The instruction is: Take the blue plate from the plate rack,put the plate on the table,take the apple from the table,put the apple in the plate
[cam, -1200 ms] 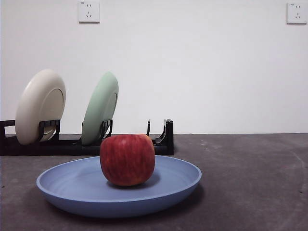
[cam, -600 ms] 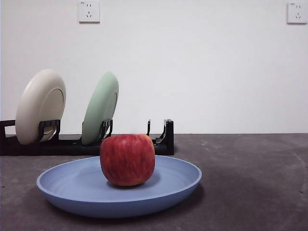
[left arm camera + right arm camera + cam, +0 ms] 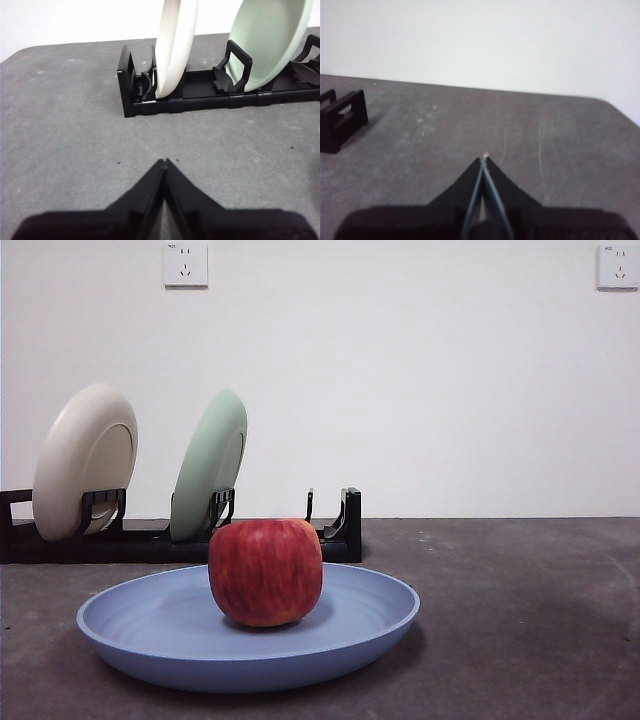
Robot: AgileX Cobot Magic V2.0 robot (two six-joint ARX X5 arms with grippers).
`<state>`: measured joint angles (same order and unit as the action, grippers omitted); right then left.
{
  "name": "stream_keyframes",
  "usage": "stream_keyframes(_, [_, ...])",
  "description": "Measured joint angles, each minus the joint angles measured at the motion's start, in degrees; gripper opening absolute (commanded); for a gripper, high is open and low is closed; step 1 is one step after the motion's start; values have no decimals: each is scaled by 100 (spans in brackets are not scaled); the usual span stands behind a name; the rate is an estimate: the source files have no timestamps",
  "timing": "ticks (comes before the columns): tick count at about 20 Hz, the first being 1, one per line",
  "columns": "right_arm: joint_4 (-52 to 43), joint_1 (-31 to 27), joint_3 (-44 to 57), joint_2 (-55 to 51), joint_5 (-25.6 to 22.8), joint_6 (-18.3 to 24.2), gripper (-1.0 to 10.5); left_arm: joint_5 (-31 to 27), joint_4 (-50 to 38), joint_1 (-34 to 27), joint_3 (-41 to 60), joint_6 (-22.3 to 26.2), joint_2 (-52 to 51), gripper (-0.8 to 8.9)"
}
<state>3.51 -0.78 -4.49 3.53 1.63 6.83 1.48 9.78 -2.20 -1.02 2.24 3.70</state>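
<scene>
The red apple point(image 3: 265, 571) sits in the middle of the blue plate point(image 3: 150, 630), which lies flat on the dark grey table point(image 3: 520, 620) in the front view. The black plate rack point(image 3: 335, 530) stands behind it and also shows in the left wrist view point(image 3: 200, 92). Neither gripper shows in the front view. My left gripper point(image 3: 164, 161) is shut and empty, above bare table in front of the rack's end. My right gripper point(image 3: 484, 158) is shut and empty, over bare table away from the rack's end point(image 3: 342, 117).
A cream plate point(image 3: 82, 460) and a pale green plate point(image 3: 208, 465) stand upright in the rack; both show in the left wrist view, cream point(image 3: 175, 45) and green point(image 3: 272, 40). A white wall with two sockets point(image 3: 185, 262) stands behind the table.
</scene>
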Motion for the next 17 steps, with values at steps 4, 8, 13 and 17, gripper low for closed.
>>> stream_keyframes(4, [70, 2, 251, -286, -11, -219, 1, -2, 2, 0, 0, 0, 2, -4])
stream_keyframes(8, [608, 15, 306, -299, -74, -459, 1, 0, 0, 0, 0, 0, 4, -4])
stream_keyframes(13, [754, 120, 308, -299, -503, -533, 1, -2, 2, 0, 0, 0, 4, -4])
stream_keyframes(17, [758, 118, 308, -297, -498, -542, 1, 0, 0, 0, 0, 0, 4, -4])
